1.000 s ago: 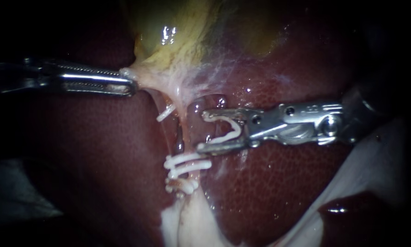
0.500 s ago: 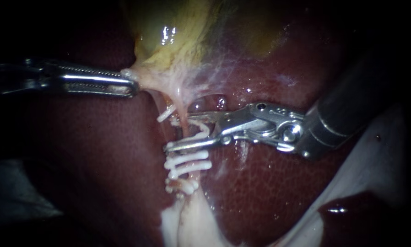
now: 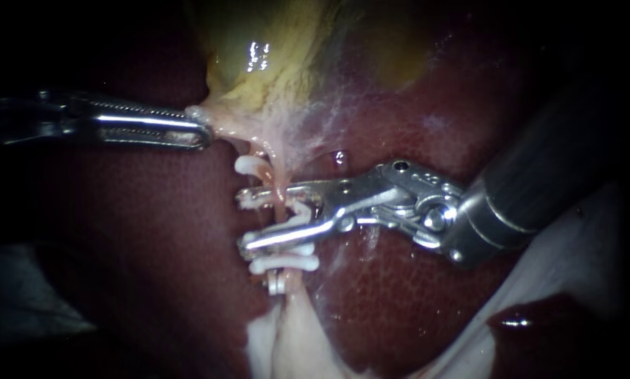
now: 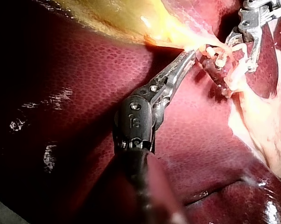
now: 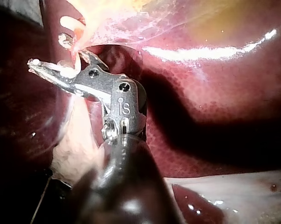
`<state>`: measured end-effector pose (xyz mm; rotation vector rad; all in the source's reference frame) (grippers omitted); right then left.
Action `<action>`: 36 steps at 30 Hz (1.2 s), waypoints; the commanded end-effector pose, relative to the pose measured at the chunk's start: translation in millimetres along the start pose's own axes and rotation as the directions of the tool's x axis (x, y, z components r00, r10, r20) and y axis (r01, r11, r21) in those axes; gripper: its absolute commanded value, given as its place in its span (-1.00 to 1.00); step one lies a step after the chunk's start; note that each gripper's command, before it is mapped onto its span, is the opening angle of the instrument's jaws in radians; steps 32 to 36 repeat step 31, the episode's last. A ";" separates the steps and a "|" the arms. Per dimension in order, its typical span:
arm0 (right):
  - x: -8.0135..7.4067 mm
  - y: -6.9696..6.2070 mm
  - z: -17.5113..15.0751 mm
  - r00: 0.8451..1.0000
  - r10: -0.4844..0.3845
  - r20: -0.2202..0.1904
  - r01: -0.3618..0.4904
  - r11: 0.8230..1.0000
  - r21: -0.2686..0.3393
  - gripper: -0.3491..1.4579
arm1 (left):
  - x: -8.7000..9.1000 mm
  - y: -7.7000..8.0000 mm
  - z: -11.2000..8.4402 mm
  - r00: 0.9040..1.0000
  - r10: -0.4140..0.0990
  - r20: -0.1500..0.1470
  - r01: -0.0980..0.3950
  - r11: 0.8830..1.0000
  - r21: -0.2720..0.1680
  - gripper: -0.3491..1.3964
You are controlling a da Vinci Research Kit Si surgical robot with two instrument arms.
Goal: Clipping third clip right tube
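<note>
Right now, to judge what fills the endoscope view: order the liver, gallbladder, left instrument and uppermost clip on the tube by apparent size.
1. liver
2. gallbladder
3. left instrument, though its shaft fades into the dark
4. uppermost clip, smallest by far

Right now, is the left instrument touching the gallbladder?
Touching. In the endoscope view the left instrument has its jaws shut on the pale end of the gallbladder, no gap.

Surgical lab bench rig: bare liver (image 3: 399, 302) and yellow gallbladder (image 3: 259, 42) lying on a white sheet (image 3: 581, 267), dark surround, scope-lit.
</note>
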<state>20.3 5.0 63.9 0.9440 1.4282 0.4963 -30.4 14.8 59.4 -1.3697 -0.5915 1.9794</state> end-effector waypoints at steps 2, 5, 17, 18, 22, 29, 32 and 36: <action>0.2 -0.1 -0.1 1.000 0.001 -0.003 -0.001 1.000 0.000 -0.26 | 0.0 0.0 0.0 1.000 0.000 0.000 0.000 1.000 0.000 -1.00; 0.3 -0.1 -0.3 1.000 0.002 -0.005 -0.002 1.000 -0.005 -0.40 | 0.0 0.0 0.0 1.000 0.000 0.000 0.000 1.000 0.000 -1.00; 0.8 -0.6 -1.3 0.996 0.088 -0.011 -0.088 0.996 -0.004 -1.00 | 0.0 0.0 0.1 1.000 0.000 0.000 0.000 1.000 0.000 -1.00; 0.8 -0.7 -1.3 0.996 0.088 -0.005 -0.088 0.996 -0.006 -1.00 | 0.0 0.0 0.1 1.000 0.000 0.000 0.000 1.000 0.000 -1.00; 0.8 -0.7 -1.3 0.996 0.088 0.001 -0.088 0.996 -0.008 -1.00 | 0.0 0.0 0.1 1.000 0.000 0.000 0.000 1.000 0.000 -1.00; 0.8 -0.5 -1.4 0.996 0.088 0.001 -0.088 0.996 -0.008 -1.00 | 0.0 0.0 0.1 1.000 0.000 0.000 0.000 1.000 0.000 -1.00; 0.7 -0.3 -1.4 0.996 0.088 0.001 -0.088 0.996 -0.009 -0.99 | 0.0 -0.1 0.1 1.000 0.000 0.000 0.000 1.000 0.000 -1.00; 0.7 -0.3 -1.4 0.996 0.088 0.001 -0.088 0.996 -0.009 -0.99 | 0.0 -0.1 0.1 1.000 0.000 0.000 0.000 1.000 0.000 -1.00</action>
